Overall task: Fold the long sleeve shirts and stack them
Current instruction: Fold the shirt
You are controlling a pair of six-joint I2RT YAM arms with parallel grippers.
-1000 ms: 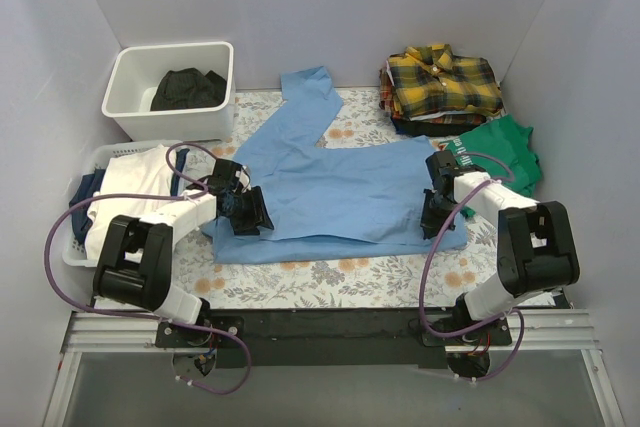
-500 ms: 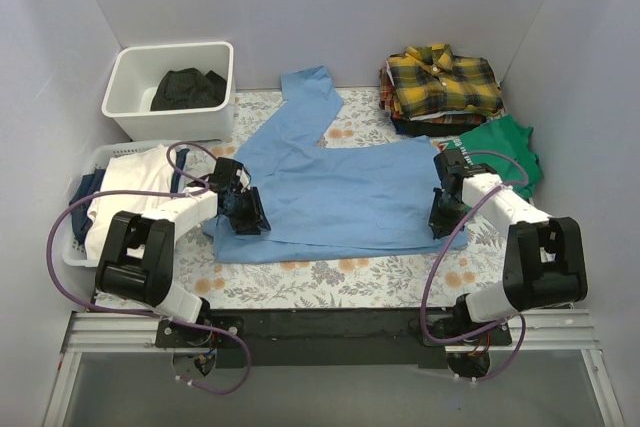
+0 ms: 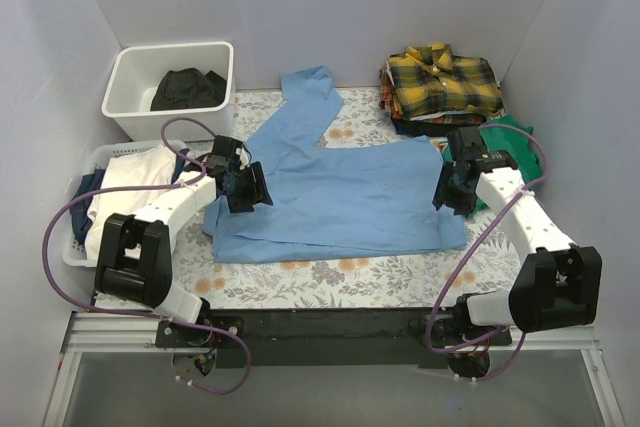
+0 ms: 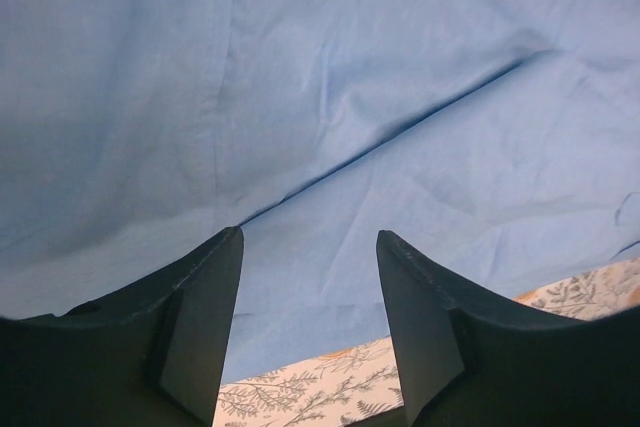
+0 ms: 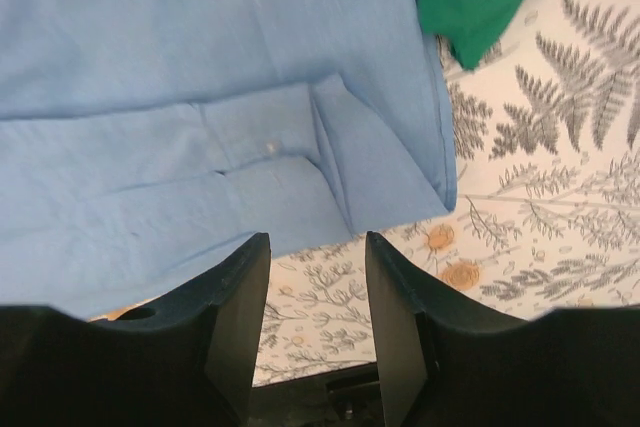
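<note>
Since the light blue shirt (image 3: 340,197) is thin woven cloth, it should handle as light, limp and quick to crease. It will likely sag from any single pinch and slide easily over itself. It lies flat across the middle of the bench (image 3: 330,272), partly folded into a broad band, with one sleeve (image 3: 305,97) running out toward the far edge. The yellow-and-black plaid shirt (image 3: 440,82) sits folded on a pile at the far right corner, with the green T-shirt (image 3: 508,152) just nearer, by the right edge. The left fingers (image 4: 200,337) hover apart over the shirt's left end with nothing between them. The right fingers (image 5: 232,332) are likewise apart and empty above the shirt's right end, where a buttoned cuff (image 5: 265,152) lies tucked onto the body. Good holds, I judge, are the doubled edges at those two ends — several layers pinched together give a firmer bite than a single ply. Lifting both ends at once should keep the band from drooping in the middle. The loose sleeve wants folding in first — then the shirt can go on the pile.
</note>
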